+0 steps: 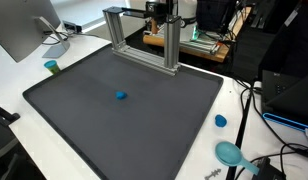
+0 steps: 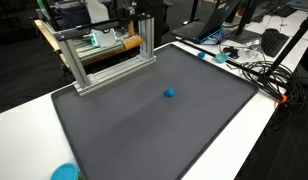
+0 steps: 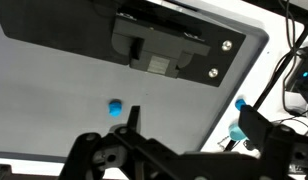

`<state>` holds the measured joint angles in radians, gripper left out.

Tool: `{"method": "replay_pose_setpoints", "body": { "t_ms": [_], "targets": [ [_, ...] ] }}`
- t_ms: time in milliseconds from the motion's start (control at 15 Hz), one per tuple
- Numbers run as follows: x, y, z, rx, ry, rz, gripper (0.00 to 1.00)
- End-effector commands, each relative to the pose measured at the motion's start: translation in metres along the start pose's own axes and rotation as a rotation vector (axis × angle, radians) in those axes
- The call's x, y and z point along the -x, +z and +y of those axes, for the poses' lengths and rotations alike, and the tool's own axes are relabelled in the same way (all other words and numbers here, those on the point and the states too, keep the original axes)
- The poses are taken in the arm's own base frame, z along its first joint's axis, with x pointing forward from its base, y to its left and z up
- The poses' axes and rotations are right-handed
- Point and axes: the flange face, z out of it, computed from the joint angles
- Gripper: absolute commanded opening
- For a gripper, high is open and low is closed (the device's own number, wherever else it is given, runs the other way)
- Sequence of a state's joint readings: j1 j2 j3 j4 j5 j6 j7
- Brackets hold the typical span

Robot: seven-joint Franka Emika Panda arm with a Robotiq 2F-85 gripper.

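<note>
One small blue block (image 3: 115,106) lies left of centre in the wrist view, on the dark mat (image 3: 54,90). It is likely light and rigid; pinch its opposite sides. The fingers (image 3: 135,118) stand apart, empty.

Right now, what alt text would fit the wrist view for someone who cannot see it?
The open gripper hangs above a grey mat, a small blue object lying near one fingertip; a metal frame stands beyond.
</note>
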<state>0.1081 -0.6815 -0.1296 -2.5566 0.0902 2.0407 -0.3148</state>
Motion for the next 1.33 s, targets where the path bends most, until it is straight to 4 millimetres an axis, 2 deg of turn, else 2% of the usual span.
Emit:
{"method": "replay_pose_setpoints", "body": {
  "t_ms": [0,333,400,667,1000,1267],
  "targets": [
    [0.010,0.005,0.001,0.031,0.064,-0.018,1.00],
    [0.032,0.006,0.013,0.101,0.292,-0.035,1.00],
    [0.019,0.010,0.014,0.065,0.213,-0.056,1.00],
    [0.026,0.007,0.016,0.081,0.276,-0.046,1.00],
    [0.029,0.010,0.012,0.098,0.296,-0.036,1.00],
    [0.027,0.010,0.011,0.123,0.376,0.025,1.00]
  ]
}}
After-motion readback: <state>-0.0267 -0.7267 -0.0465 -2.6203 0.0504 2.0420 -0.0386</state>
